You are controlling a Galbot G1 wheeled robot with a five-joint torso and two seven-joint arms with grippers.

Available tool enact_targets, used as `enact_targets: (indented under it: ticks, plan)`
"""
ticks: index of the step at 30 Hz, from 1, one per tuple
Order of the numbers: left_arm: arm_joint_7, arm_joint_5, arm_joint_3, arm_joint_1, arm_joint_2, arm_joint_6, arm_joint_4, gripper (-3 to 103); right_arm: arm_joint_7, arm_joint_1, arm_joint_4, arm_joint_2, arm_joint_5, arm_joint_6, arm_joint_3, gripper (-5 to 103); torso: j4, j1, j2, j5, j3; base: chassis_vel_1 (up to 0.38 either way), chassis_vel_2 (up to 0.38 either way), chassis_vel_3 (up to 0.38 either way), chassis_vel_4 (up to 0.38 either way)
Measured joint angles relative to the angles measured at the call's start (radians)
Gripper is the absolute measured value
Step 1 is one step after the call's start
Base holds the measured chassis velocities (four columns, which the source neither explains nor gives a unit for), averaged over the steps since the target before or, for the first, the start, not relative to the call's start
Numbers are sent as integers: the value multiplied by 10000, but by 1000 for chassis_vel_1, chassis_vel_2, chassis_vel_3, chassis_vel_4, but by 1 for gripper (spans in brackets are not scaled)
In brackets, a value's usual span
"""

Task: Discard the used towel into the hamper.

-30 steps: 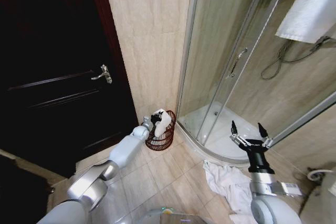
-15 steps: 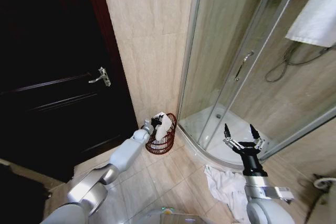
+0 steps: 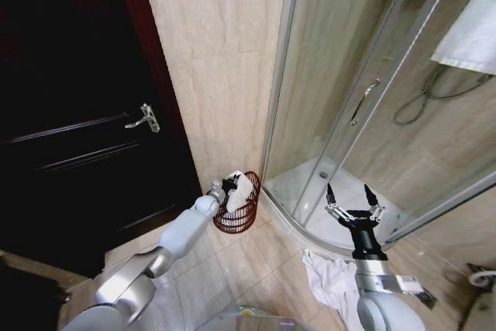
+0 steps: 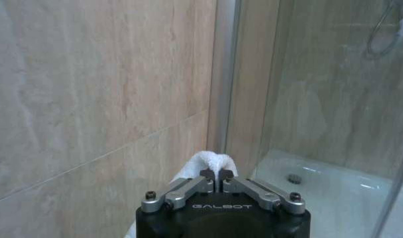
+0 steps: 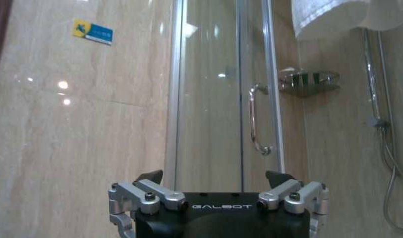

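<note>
While gripped, towel (image 4: 211, 161) seemingly over hamper (image 3: 237, 208).

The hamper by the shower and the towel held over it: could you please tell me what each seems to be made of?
The small round reddish-brown hamper looks like coated wire: thin open rings you can see through. The white towel, pinched in the left gripper, looks like soft terry cloth, folding limply; the weave is too small to confirm.

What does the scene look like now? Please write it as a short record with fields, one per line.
place: bathroom corner, between a dark door and a glass shower cabin
left hand: shut on white towel, over the hamper
right hand: open, raised in front of the shower, holding nothing
hamper: on the floor by the wall
floor: another white cloth lies near the shower base
</note>
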Motion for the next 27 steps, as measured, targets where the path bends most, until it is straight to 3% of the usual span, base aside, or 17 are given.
enact_targets:
  ticks: [6, 9, 10, 14, 17, 27]
  plan:
    - [-27, 345, 50, 37, -99, -67, 214, 2, 219, 51, -126, 39, -431, 389, -83, 100, 8, 13, -2, 4, 3, -172, 181, 171, -166]
    - [-84, 1680, -110, 2, -470, -758, 1072, 2, -119, -70, -245, 139, -641, 1034, -170, 100, 6, 19, -5, 4, 7, -129, 112, 77, -37]
    - [-82, 1984, -118, 13, -557, -922, 1266, 2, -337, -172, -217, 172, -695, 1192, -189, 100, -5, 16, -5, 0, 5, -74, 18, -23, -19]
    - [-74, 2391, -74, 106, -629, -1052, 1478, 2, -672, -327, -66, 250, -884, 1373, -189, 100, -4, 8, -4, 1, 3, -19, 5, -6, -5]
    - [-58, 2994, -5, 209, -761, -1284, 1992, 2, -884, -410, 156, 292, -1094, 1435, -201, 100, 9, -3, 0, 2, -1, 47, -27, -27, 44]
    - [9, 3478, -146, 233, -1415, -1466, 3220, 2, -978, -551, 105, 394, -1193, 1645, -271, 100, 2, 7, -1, 3, 3, 18, -9, -4, 18]
